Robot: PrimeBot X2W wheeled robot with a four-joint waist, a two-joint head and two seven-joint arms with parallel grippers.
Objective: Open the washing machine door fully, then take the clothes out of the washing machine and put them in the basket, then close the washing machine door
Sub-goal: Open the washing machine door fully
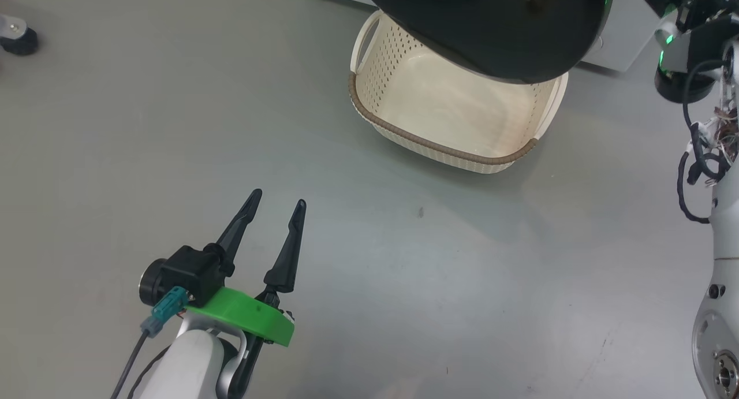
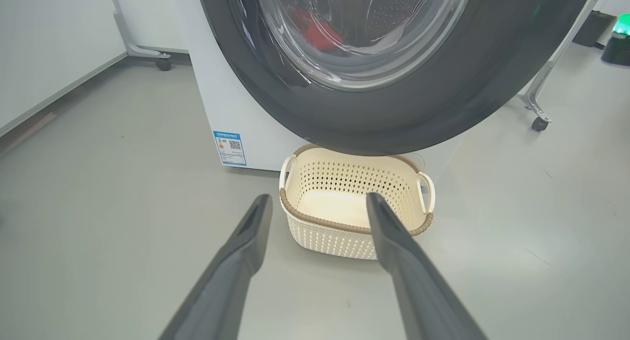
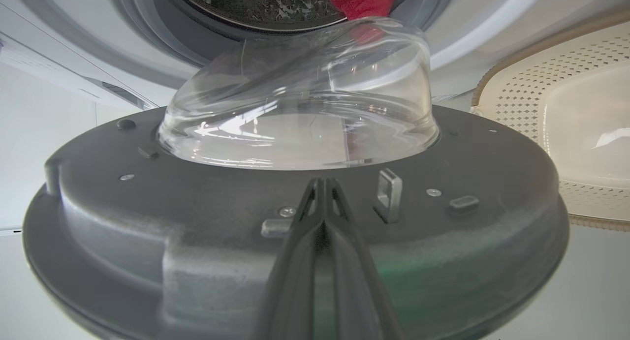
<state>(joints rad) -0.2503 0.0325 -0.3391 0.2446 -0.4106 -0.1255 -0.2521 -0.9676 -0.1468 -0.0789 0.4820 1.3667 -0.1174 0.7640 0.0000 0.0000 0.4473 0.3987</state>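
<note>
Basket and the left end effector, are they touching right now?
Apart. The head view shows a stretch of bare grey floor between the open left end effector and the basket.

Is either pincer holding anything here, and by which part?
Nothing is held. The left pincer is open over the floor; the right pincer is shut, empty, its tips at the inner face of the door.
</note>
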